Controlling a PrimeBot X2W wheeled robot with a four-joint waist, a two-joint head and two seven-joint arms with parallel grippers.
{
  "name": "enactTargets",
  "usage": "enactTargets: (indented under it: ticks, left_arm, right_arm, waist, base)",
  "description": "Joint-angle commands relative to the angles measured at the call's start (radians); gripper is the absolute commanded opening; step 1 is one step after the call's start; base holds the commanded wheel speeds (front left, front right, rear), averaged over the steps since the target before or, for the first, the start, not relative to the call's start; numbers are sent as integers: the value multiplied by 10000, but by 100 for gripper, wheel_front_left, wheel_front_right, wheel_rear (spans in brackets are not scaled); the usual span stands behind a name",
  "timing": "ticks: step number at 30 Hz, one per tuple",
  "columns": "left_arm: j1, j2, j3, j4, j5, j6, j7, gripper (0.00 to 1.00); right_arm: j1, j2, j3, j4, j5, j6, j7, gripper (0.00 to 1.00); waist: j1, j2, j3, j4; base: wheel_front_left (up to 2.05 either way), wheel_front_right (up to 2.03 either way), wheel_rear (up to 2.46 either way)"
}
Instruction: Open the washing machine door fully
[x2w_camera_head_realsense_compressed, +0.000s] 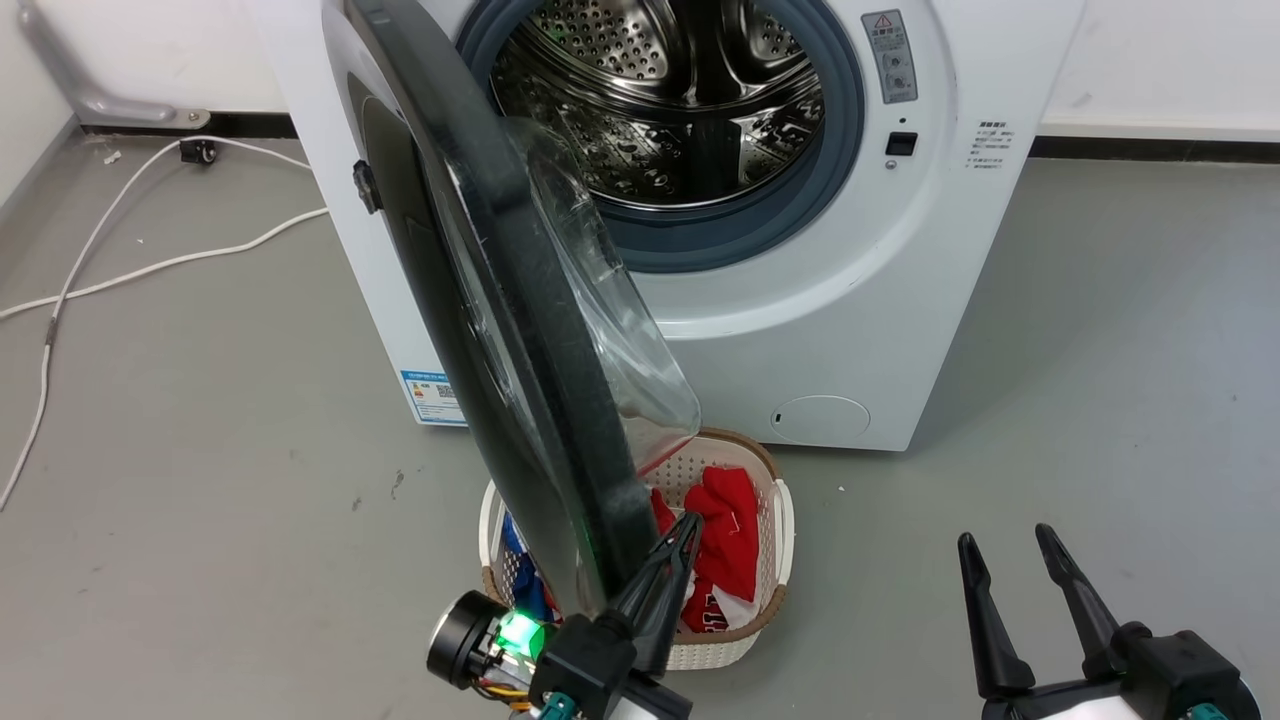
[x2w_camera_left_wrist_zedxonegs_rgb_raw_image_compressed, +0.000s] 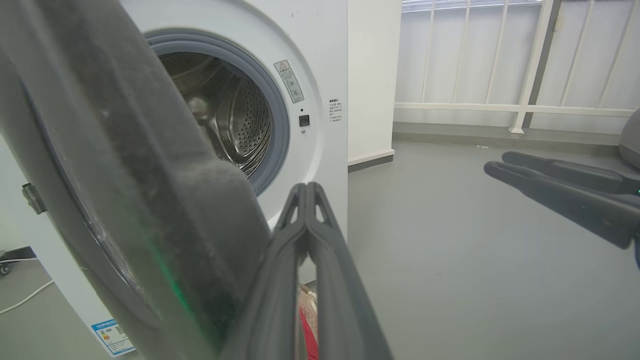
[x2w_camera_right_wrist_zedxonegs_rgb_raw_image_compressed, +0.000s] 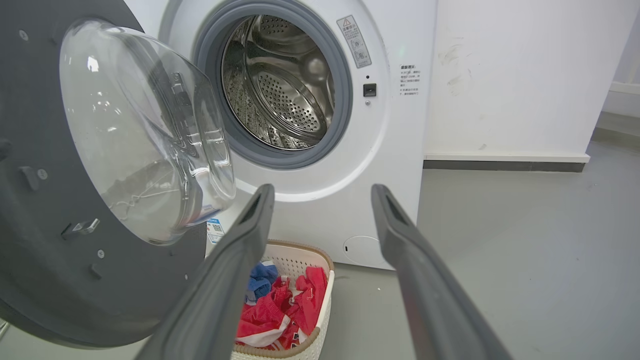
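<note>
The white washing machine (x2w_camera_head_realsense_compressed: 850, 330) stands ahead, its steel drum (x2w_camera_head_realsense_compressed: 680, 90) exposed. The washing machine door (x2w_camera_head_realsense_compressed: 520, 330), a black disc with a clear glass bowl (x2w_camera_head_realsense_compressed: 620, 330), is swung out on its left hinge and stands edge-on to me. My left gripper (x2w_camera_head_realsense_compressed: 685, 528) is shut with nothing between its fingers, which lie against the inner side of the door's lower rim. In the left wrist view the door (x2w_camera_left_wrist_zedxonegs_rgb_raw_image_compressed: 125, 175) sits just left of the shut gripper (x2w_camera_left_wrist_zedxonegs_rgb_raw_image_compressed: 307, 187). At the lower right my right gripper (x2w_camera_head_realsense_compressed: 1005, 545) is open and empty, away from the door (x2w_camera_right_wrist_zedxonegs_rgb_raw_image_compressed: 45, 250).
A white laundry basket (x2w_camera_head_realsense_compressed: 785, 520) holding red and blue clothes sits on the floor under the door, in front of the machine. White cables (x2w_camera_head_realsense_compressed: 150, 265) trail over the grey floor at the left. A white railing (x2w_camera_left_wrist_zedxonegs_rgb_raw_image_compressed: 500, 107) stands beyond the machine's right side.
</note>
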Motion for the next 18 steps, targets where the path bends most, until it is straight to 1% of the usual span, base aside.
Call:
enactTargets:
  ticks: [1, 10, 18]
  left_arm:
    - [33, 46, 236, 94, 19, 73, -13, 0]
    - [431, 90, 1085, 105, 17, 274, 10, 0]
    - [1093, 71, 1821, -249, -25, 574, 14, 0]
  right_arm:
    - [-79, 36, 5, 39, -42, -3, -17, 100]
    - [25, 36, 50, 84, 12, -3, -17, 100]
    - [108, 34, 47, 93, 82, -3, -19, 100]
  waist:
    - [0, 0, -5, 5]
    - [0, 0, -47, 187]
    - [0, 0, -81, 600]
  base:
    - [0, 0, 0]
    - [0, 0, 0]
    - [0, 0, 0]
